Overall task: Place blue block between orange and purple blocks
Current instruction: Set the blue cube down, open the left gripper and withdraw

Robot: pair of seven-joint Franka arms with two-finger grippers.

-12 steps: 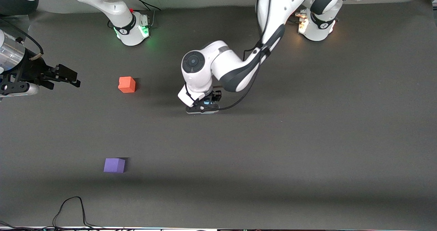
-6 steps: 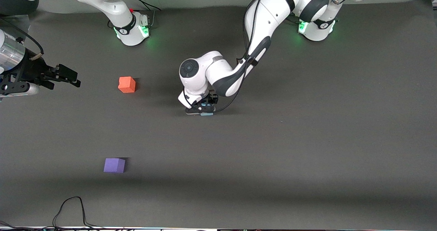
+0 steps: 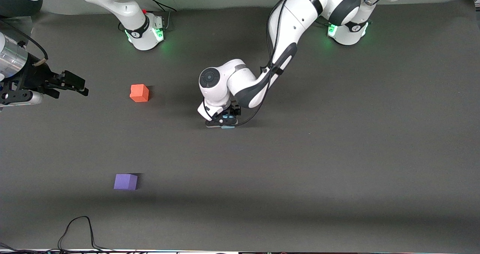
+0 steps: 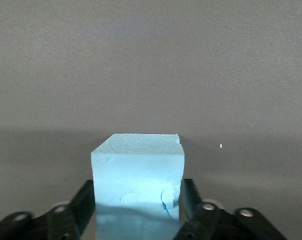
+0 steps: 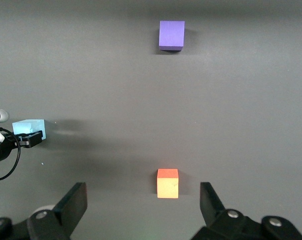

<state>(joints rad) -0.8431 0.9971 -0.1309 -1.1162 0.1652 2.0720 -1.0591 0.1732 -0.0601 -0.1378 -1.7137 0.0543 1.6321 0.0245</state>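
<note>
My left gripper is opening around the light blue block, low over the middle of the table. In the left wrist view the blue block fills the gap between the two black fingers, which are opening away from its sides. The orange block sits toward the right arm's end. The purple block lies nearer to the front camera than the orange one. My right gripper waits open and empty at the right arm's end. The right wrist view shows the orange block, the purple block and the blue block.
A black cable loops on the dark mat near its front edge. Bare mat lies between the orange and purple blocks.
The left hand has sunk a little lower with the blue block between its fingers, and its elbow has shifted. The right arm and the other two blocks have not moved.
</note>
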